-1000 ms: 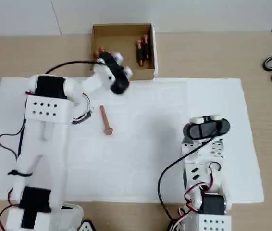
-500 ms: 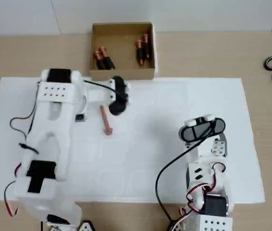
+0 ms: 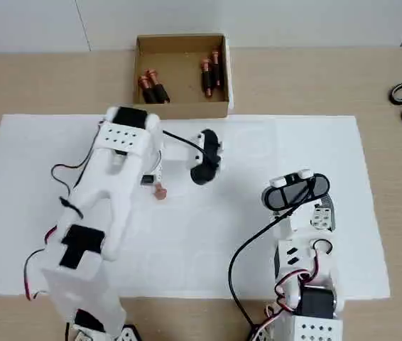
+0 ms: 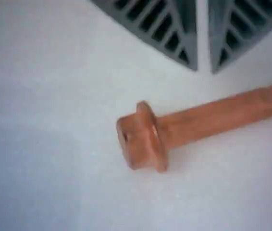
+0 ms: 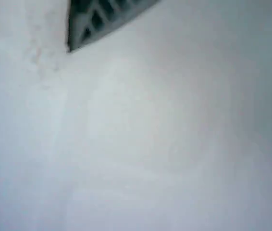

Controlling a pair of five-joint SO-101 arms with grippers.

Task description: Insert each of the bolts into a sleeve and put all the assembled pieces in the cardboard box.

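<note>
the left fingers (image 4: 174,33) are sitting drawn almost together, only a thin slit showing between the tips, and are gripping nothing. the bolt (image 4: 198,122) is lying flat on the white sheet (image 3: 329,142) just beside those tips, not between them. its long axis is running roughly across the slit, so i am judging that the fingers would be closing along the shaft rather than across it, which is calling for a wrist turn and a wider spread first. in the high view the bolt's head is peeking out from under the left arm (image 3: 116,185), near the cardboard box (image 3: 180,110) at the worktop's far edge. the right arm (image 3: 297,249) is standing well apart by the near edge, so the left is nearer.
</note>
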